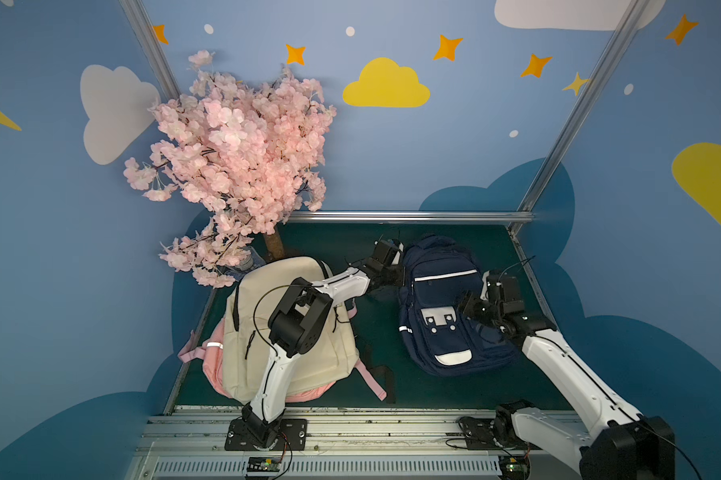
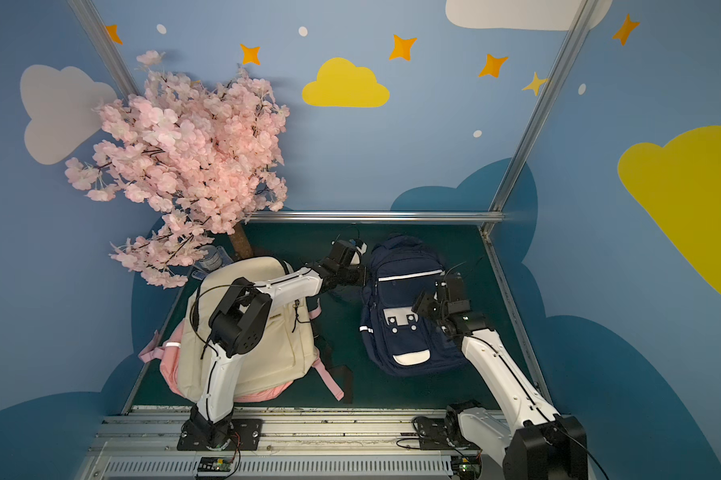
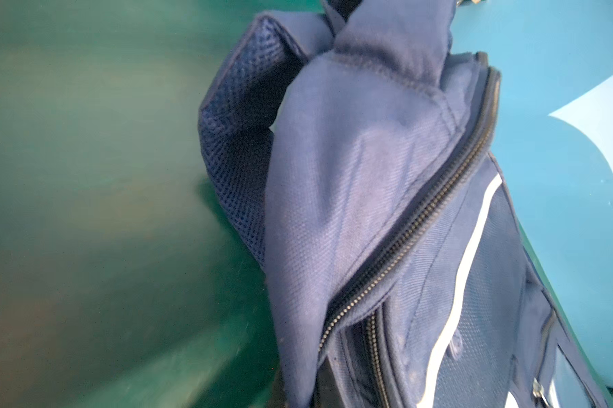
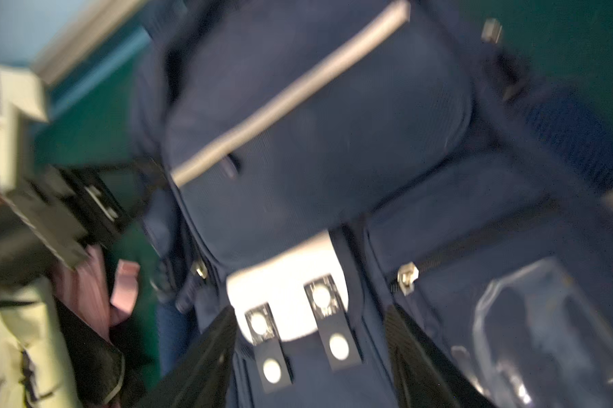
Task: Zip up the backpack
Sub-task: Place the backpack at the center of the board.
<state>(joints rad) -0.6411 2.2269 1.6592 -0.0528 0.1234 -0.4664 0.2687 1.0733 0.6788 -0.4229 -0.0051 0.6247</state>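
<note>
A navy backpack [image 1: 442, 316] with white trim lies on the right of the green mat [image 1: 375, 332] in both top views. My left gripper [image 1: 394, 262] is at its upper left edge, shut on a fold of the backpack's fabric [image 3: 333, 176]. The fold rises beside the main zipper [image 3: 421, 212], whose teeth are meshed near the jaws. My right gripper [image 4: 308, 314] hovers open over the front pocket's white flap [image 4: 287, 282], with nothing between its fingers [image 4: 209, 349]. A metal zipper slider [image 4: 407, 277] sits on the pocket beside a clear window.
A cream and pink backpack [image 1: 292, 332] lies on the left under my left arm. A pink blossom tree [image 1: 234, 158] and a water bottle [image 1: 248, 261] stand at the back left. Metal frame rails [image 1: 413, 216] edge the mat.
</note>
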